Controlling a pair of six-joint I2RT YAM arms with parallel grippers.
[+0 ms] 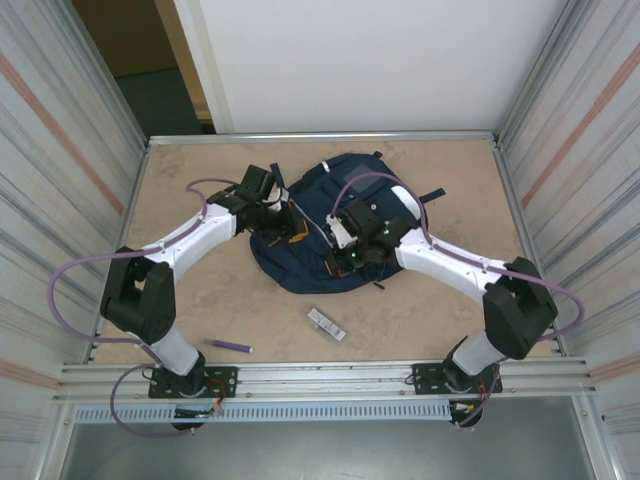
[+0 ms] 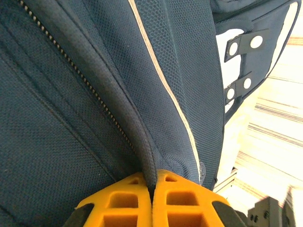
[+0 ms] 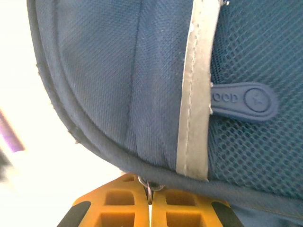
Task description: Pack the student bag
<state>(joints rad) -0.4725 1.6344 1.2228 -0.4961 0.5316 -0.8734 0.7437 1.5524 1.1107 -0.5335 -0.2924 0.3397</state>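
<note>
Evidently the student bag [image 1: 300, 262], lying centrally on the table [image 1: 200, 195], is clamped at a seam fold [image 2: 144, 156] by the left gripper [image 2: 152, 187], likely as a brace, while its metal ring [image 3: 149, 186] is nipped by the shut right gripper [image 3: 150, 196], seemingly for unzipping.

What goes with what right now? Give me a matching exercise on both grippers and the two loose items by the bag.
1 left gripper
2 right gripper
3 purple pen
4 small white bar

A lies by the left arm's base
B shut on a metal ring at the student bag's edge
C lies close to the bag's near edge
D shut on a bag fold beside a zipper

Pairs: 1-D, 2-B, 3-A, 4-C
</note>
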